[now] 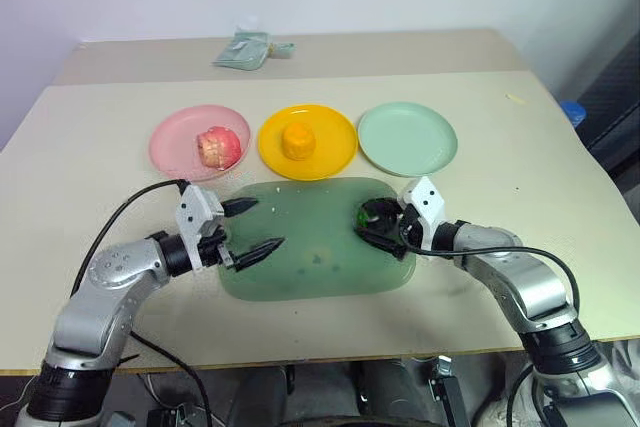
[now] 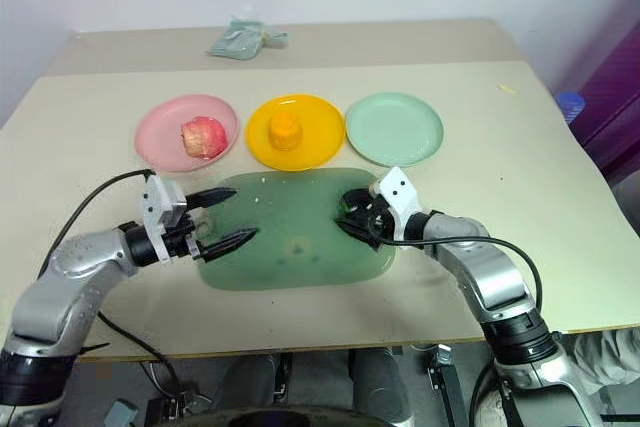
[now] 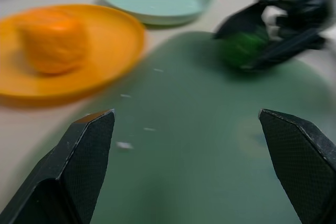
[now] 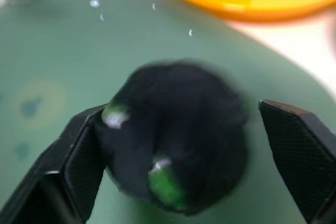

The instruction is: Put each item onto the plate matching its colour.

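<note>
The dark green-black item (image 1: 374, 213) lies at the right end of the translucent green board (image 1: 310, 262). My right gripper (image 1: 364, 224) is open, its fingers on either side of the item; one finger (image 4: 86, 156) touches it and the other stands off. My left gripper (image 1: 269, 224) is open with nothing in it, over the board's left end. The pink-red item (image 1: 220, 145) sits on the pink plate (image 1: 172, 139). The orange item (image 1: 298, 140) sits on the yellow plate (image 1: 336, 144). The mint green plate (image 1: 408, 137) holds nothing.
The three plates stand in a row just behind the board. A crumpled pale green packet (image 1: 250, 49) lies at the table's far edge. A blue object (image 1: 572, 112) is beyond the table's right edge. Black cables trail from both wrists.
</note>
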